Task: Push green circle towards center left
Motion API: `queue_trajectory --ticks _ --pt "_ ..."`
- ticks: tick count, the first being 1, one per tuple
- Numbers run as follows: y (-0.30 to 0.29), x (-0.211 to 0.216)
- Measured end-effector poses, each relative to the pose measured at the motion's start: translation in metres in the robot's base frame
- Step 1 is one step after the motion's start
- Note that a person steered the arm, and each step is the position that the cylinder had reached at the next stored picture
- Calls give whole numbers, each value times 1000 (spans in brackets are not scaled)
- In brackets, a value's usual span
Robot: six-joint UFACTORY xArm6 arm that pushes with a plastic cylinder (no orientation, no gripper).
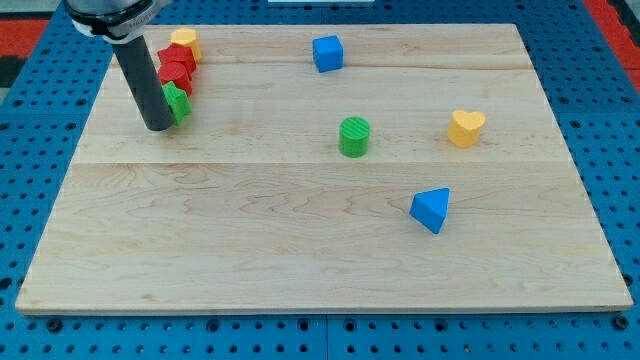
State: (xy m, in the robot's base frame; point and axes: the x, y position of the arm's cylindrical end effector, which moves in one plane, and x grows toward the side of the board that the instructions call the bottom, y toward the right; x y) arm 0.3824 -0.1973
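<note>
Camera view: my tip (158, 126) is planted at the wooden board's (250, 240) upper left, touching a green block (178, 102) that sits below two red blocks (176, 68) and a yellow block (185, 42), no jaws on this rod to tell of. Green circle (354, 136) stands right of centre, well apart from my tip, with a blue cube (327, 52) near the view's top, a yellow heart (466, 127) to its right and a blue triangle (432, 209) lower right

A pale wooden board (300, 240) of jointed planks fills most of the view, evenly lit with soft shadows. It rests on a blue perforated panel (30, 180) that shows along all four sides. Red surfaces (25, 22) appear at the top corners.
</note>
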Motion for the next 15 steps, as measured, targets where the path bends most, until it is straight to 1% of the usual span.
queue_trajectory --ticks 1,2,3,4,5,7,8,9,10,11,12,13,14,15 --pt "4 30" --pt "62 68" --pt "131 78" --pt "184 89" --pt "191 92" --pt "173 92" --pt "145 103" --pt "192 103" --pt "263 103" --pt "301 91" --pt "280 44" --pt "254 13" --pt "244 11" --pt "220 9"
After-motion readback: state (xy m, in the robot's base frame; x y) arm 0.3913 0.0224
